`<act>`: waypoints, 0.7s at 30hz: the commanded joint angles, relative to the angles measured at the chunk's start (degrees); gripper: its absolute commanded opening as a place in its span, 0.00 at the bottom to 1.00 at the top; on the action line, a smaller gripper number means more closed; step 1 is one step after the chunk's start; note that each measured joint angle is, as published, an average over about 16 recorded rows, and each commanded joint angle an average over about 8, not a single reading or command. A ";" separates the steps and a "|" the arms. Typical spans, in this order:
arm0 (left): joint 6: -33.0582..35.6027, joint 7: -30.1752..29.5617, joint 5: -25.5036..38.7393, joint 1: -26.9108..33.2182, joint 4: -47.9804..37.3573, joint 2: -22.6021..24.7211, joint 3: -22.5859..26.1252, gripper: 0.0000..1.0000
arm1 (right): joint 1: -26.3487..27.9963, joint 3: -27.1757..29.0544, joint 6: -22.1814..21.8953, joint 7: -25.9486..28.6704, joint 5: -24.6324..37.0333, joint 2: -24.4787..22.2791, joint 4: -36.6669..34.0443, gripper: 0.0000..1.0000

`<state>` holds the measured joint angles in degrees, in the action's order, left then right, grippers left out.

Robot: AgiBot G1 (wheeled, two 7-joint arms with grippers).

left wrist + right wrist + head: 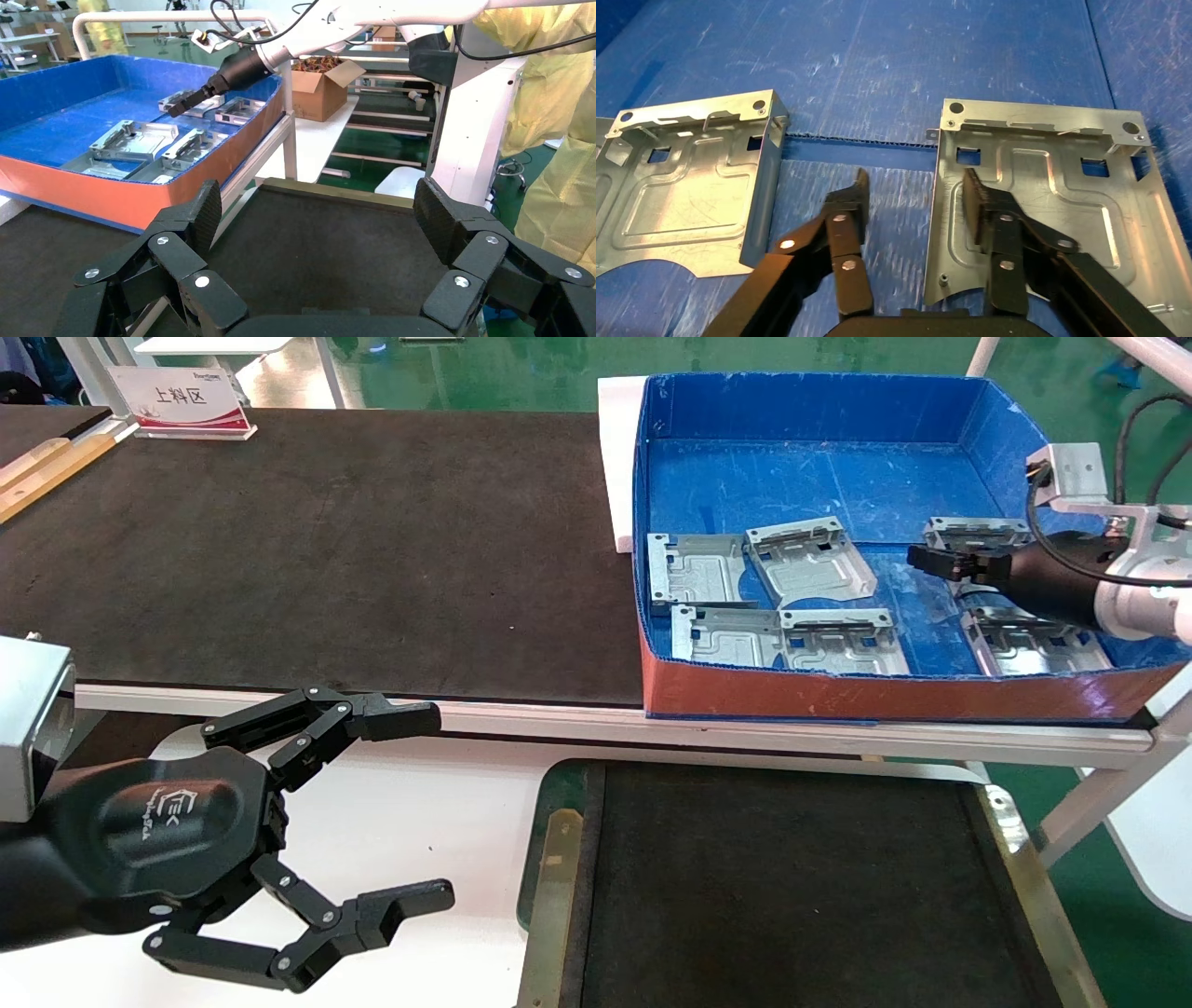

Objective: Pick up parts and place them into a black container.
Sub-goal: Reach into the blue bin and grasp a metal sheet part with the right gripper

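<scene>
right tool [916, 203] released, jaws straddling the edge of a thin silver-grey stamped sheet-metal plate [1046, 203], right of frame inside the blue cardboard box [819, 458]. judged light, stiff, slippery: pinch that raised edge. left tool [410, 808] released, parked lower left.

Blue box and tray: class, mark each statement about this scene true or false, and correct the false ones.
1. The black container already holds one plate. False: only its bare floor shows.
2. The right gripper straddles one edge of a metal plate. True.
3. The left gripper grips a plate. False: it is open and holds nothing, beside the container.
4. Six plates show in the blue box in the head view. True.
5. The right gripper is fully shut. False: it is open.
</scene>
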<state>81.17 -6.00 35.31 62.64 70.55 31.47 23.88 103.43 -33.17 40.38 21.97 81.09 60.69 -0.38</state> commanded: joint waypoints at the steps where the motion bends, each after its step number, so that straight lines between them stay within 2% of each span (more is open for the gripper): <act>1: 0.00 0.00 0.00 0.00 0.00 0.00 0.00 1.00 | -0.07 -0.08 0.00 0.02 0.11 0.06 0.04 0.00; 21: 0.00 0.00 0.00 0.00 0.00 0.00 0.00 1.00 | -0.50 -0.25 -0.03 -0.59 0.38 0.21 0.79 0.00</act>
<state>81.17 -6.00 35.31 62.64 70.55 31.47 23.88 103.08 -33.44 40.50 21.13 81.51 60.77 0.49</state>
